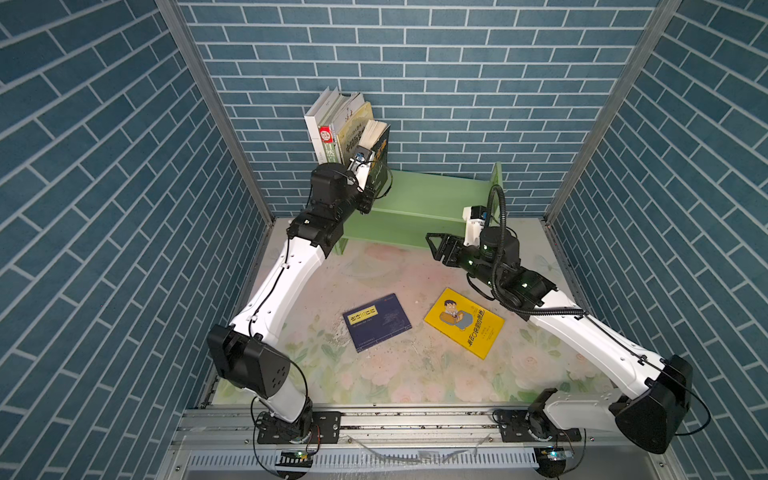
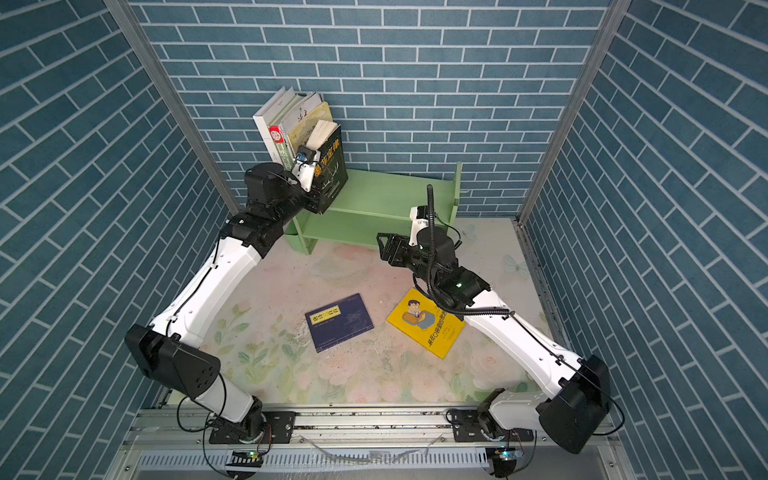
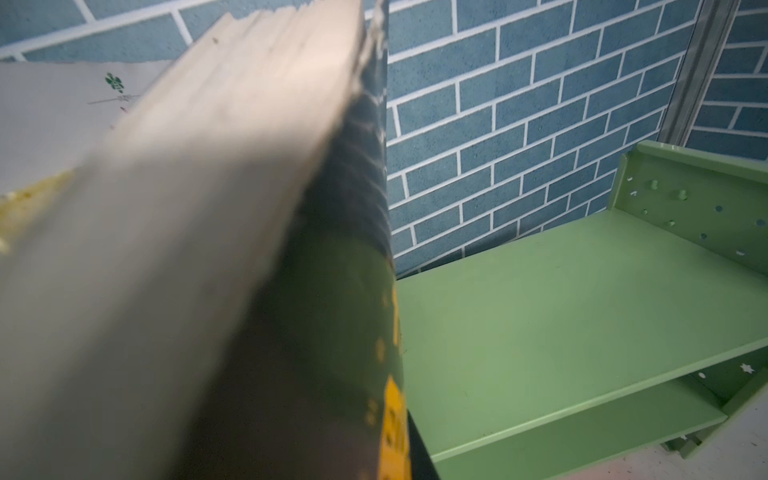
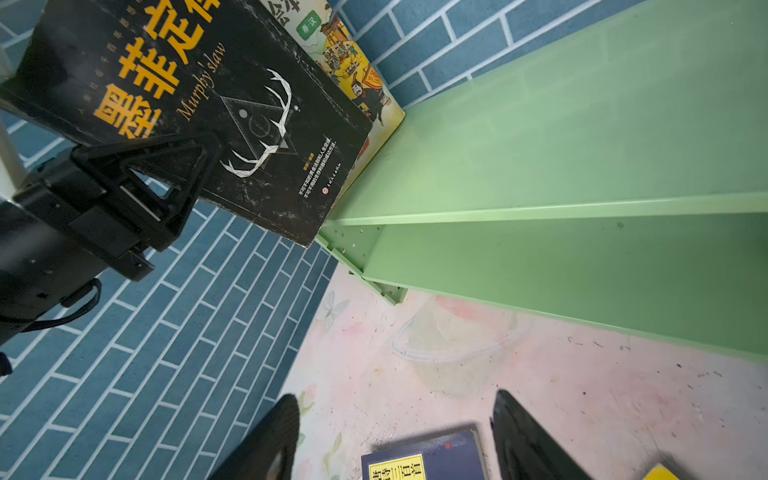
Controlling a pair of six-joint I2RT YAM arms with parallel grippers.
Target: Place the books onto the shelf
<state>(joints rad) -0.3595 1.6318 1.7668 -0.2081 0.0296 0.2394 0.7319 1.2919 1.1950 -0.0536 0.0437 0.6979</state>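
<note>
The light green shelf (image 1: 428, 195) (image 2: 386, 195) (image 3: 561, 311) (image 4: 582, 145) stands against the back wall. Several books stand at its top left: a white one (image 1: 316, 120), a green-and-red one (image 1: 328, 141), a thin white one (image 1: 347, 112) and a pale yellow one (image 1: 353, 133). My left gripper (image 1: 368, 199) (image 2: 316, 199) (image 4: 166, 174) is shut on the black book (image 1: 380, 162) (image 2: 332, 166) (image 3: 332, 291) (image 4: 232, 104), which tilts beside them over the top board's left end. The navy book (image 1: 377, 322) (image 2: 338, 322) (image 4: 424, 461) and the yellow cartoon book (image 1: 464, 322) (image 2: 424, 328) lie flat. My right gripper (image 1: 433, 247) (image 2: 383, 247) (image 4: 395, 415) hovers open and empty.
Blue brick-pattern walls (image 1: 457, 83) close in the back and both sides. The floral mat (image 1: 395, 374) covers the table. The shelf's right side panel (image 1: 496, 174) stands up at the far end, and the lower tier (image 3: 582, 424) holds nothing.
</note>
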